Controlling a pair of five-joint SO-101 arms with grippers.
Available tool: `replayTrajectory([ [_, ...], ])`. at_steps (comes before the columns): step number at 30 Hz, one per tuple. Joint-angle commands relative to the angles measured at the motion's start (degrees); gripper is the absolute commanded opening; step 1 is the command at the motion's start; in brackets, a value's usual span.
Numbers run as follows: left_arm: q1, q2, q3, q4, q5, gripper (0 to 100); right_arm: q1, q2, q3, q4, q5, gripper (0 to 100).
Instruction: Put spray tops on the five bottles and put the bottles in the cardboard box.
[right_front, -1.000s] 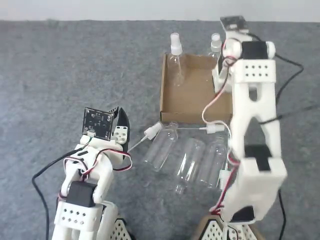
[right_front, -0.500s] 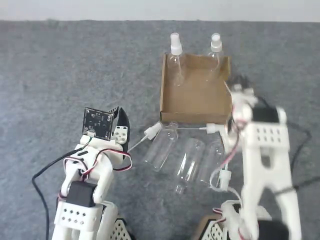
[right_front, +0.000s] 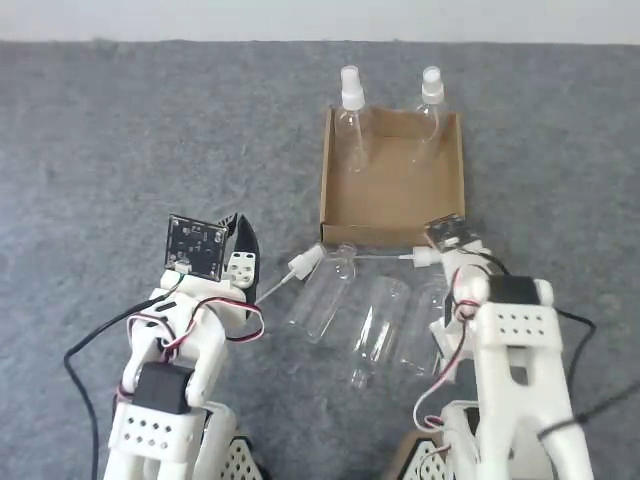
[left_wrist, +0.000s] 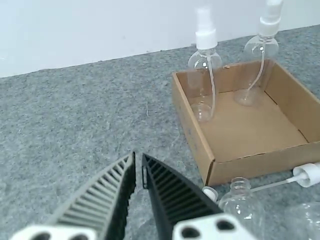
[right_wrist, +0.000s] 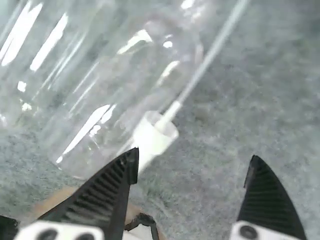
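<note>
The cardboard box lies at the far middle of the table. Two clear bottles with spray tops stand along its far wall, one on the left and one on the right; both also show in the left wrist view. Three uncapped bottles lie in front of the box. Loose spray tops lie beside them. My right gripper hangs open just above a spray top next to a lying bottle. My left gripper is shut on nothing, left of the bottles.
Grey carpet covers the table, with free room to the left and right of the box. The right arm stands over the right end of the bottle row. Cables run from both arm bases near the front edge.
The right arm has pulled back from the box's far right corner to the lying bottles in front. The right bottle stays standing in the box. The left arm has not moved.
</note>
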Motion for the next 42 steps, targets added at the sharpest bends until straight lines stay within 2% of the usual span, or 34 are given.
replayTrajectory([
  [1, -0.2, -0.6, -0.4, -1.4, 0.4, 1, -1.5, 9.5, -0.4, -6.5, 0.3, 27.5],
  [7, -0.3, -0.6, -0.4, -1.4, 0.4, 1, 3.4, 20.1, -0.4, -14.7, 0.3, 27.3],
  [12, -0.3, -0.6, -0.4, -1.5, 0.4, 1, 9.5, 20.9, -0.8, -16.5, 0.9, 26.3],
  [18, -0.3, -0.6, -0.4, -1.4, 0.4, 1, 17.7, 20.9, -4.8, -16.3, 0.9, 12.9],
  [22, -0.3, -0.6, -0.4, -1.4, 0.4, 1, 21.1, 20.9, -9.2, -14.5, 0.9, 11.5],
  [37, -0.3, -0.6, -0.4, -1.4, 0.4, 1, 18.8, 20.9, -39.4, 5.5, 0.4, 11.4],
  [42, -0.3, -0.6, -0.4, -1.4, 0.4, 1, 19.6, 21.1, -42.5, 8.0, 0.9, 12.1],
])
